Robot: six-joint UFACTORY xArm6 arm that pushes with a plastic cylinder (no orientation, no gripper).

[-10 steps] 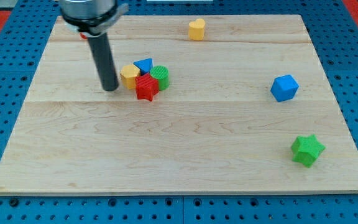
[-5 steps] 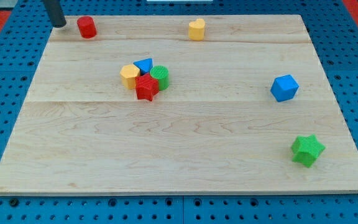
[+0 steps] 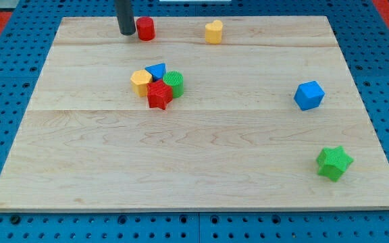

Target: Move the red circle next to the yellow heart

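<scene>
The red circle (image 3: pixel 145 29) sits near the view's top edge of the wooden board (image 3: pixel 194 169), left of centre, with the yellow heart (image 3: pixel 213 32) on the same line to the view's right, near but clearly apart, bare wood between them. My tip (image 3: pixel 125 31) stands just at the circle's left side, touching it or nearly so; the rod rises straight and upright out of the view's top, and the arm above it is not shown. There is no pincer on this rig, only the rod, so nothing opens or clamps. To do this push well, I judge the tip should stay centred behind the circle and drive straight toward the view's right, since an off-centre contact would let the round block roll off toward the board's top edge. The push should ease off before the circle knocks the heart away. Lower down, a cluster of yellow block (image 3: pixel 140 82), blue block (image 3: pixel 157 70), green block (image 3: pixel 174 83) and red star (image 3: pixel 159 95) lies well clear of the path, as do the blue cube (image 3: pixel 308 95) and green star (image 3: pixel 333 163).
</scene>
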